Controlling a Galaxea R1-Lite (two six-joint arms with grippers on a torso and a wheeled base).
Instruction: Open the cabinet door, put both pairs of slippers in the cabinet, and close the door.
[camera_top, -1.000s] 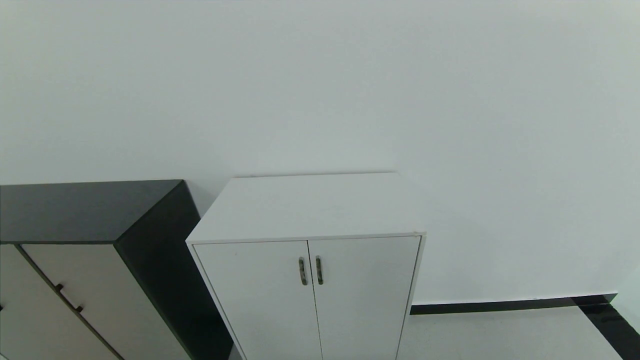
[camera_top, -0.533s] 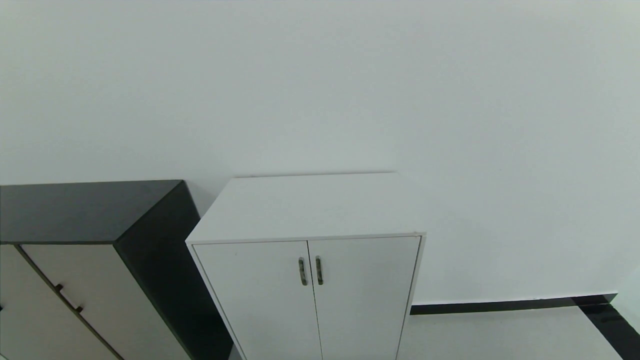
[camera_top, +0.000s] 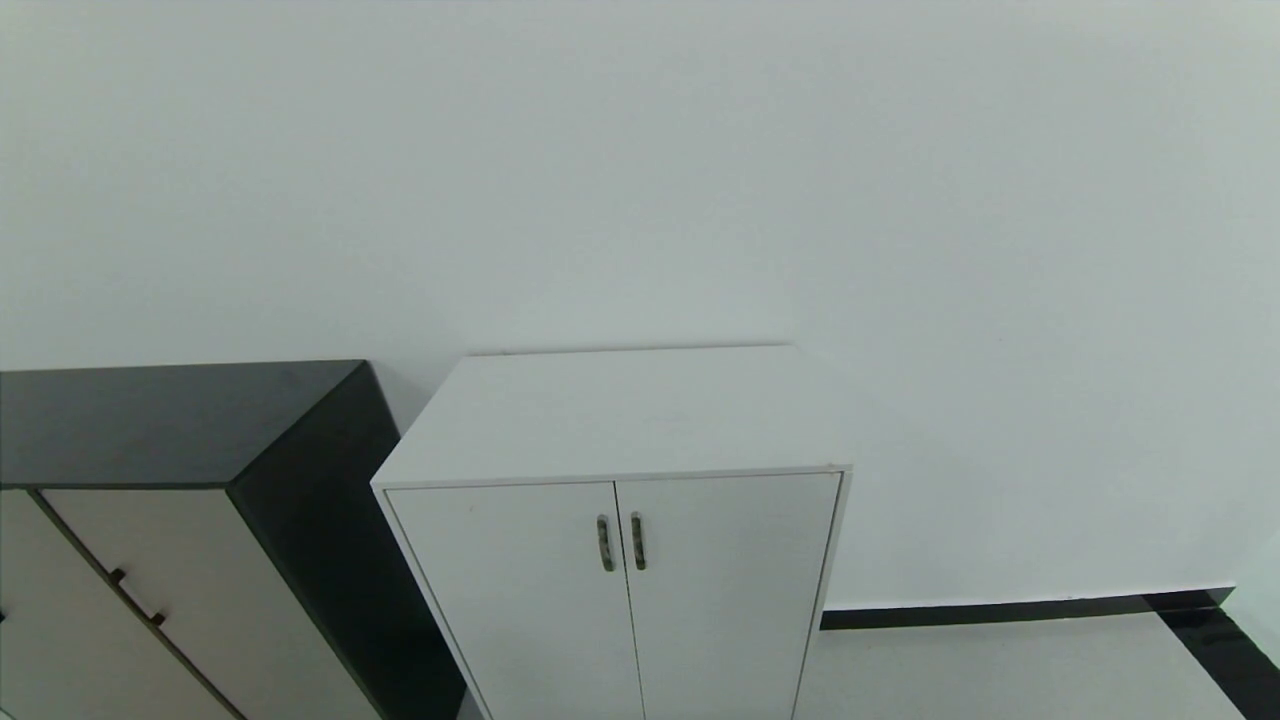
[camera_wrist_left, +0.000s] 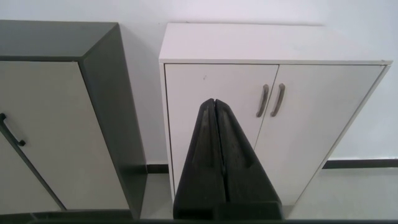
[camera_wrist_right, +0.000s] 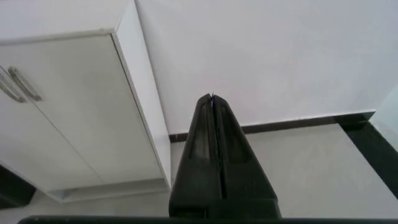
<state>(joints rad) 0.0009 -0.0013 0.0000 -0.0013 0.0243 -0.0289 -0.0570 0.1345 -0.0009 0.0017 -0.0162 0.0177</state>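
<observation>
Right, your white cabinet (camera_top: 620, 420) stands against the wall (camera_top: 640, 150) just beside the dark cabinet (camera_top: 180, 430), its 2 doors (camera_top: 520, 600) shut, the 2 handles (camera_top: 621, 541) paired where they meet for outward pulls. Your left gripper (camera_wrist_left: 216, 106) and right gripper (camera_wrist_right: 212, 102) are pinched closed, empty, facing it.

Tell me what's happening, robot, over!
Left tool shut, empty. Right tool shut, empty. Cabinet doors closed, handles untouched. Dark cabinet stands on its left.
</observation>
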